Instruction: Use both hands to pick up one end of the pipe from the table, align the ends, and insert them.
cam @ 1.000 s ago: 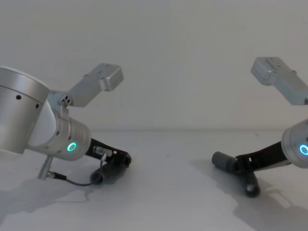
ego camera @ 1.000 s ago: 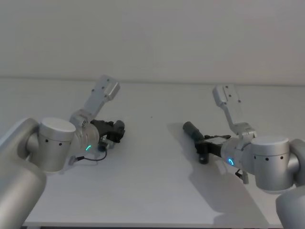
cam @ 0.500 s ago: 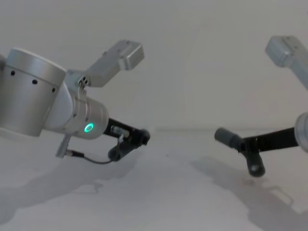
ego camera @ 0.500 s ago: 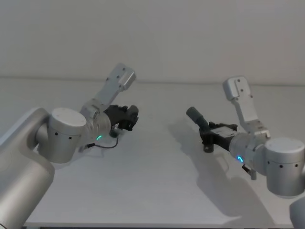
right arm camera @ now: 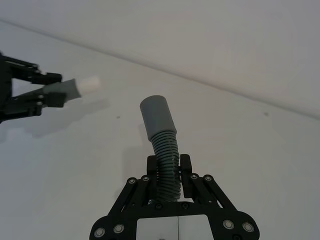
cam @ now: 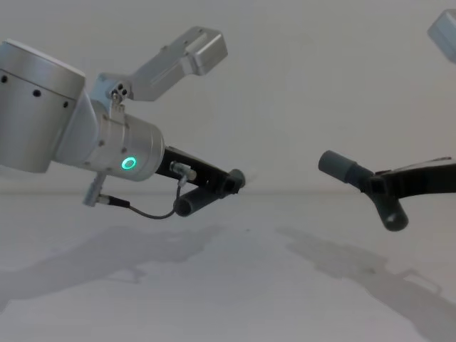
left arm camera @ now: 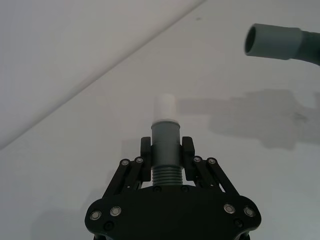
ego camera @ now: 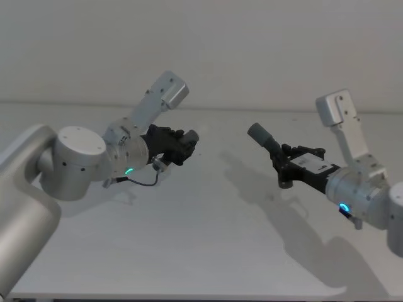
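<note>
Both pipe pieces hang above the table [ego camera: 201, 245], each held in one hand. My left gripper [left arm camera: 166, 156] is shut on the smooth cuff of one grey piece [left arm camera: 165, 136]. That piece's narrow whitish end [left arm camera: 164, 107] points toward the other piece. My right gripper [right arm camera: 168, 171] is shut on the ribbed bend of the second piece [right arm camera: 164, 150], and its wider open cuff [right arm camera: 156, 115] points left. In the head view the left gripper [ego camera: 181, 146] and right gripper [ego camera: 286, 167] face each other. A clear gap separates the left piece's end [ego camera: 191, 136] from the right cuff [ego camera: 257, 133].
A thin grey cable [cam: 146, 211] loops under the left wrist [cam: 121, 160]. A plain wall [ego camera: 252, 50] stands behind the table's far edge. Shadows of both arms fall on the tabletop [cam: 235, 285] below them.
Both grippers have risen from the table with their pipe pieces and moved up and slightly forward. The left piece's end now points at the right cuff.
</note>
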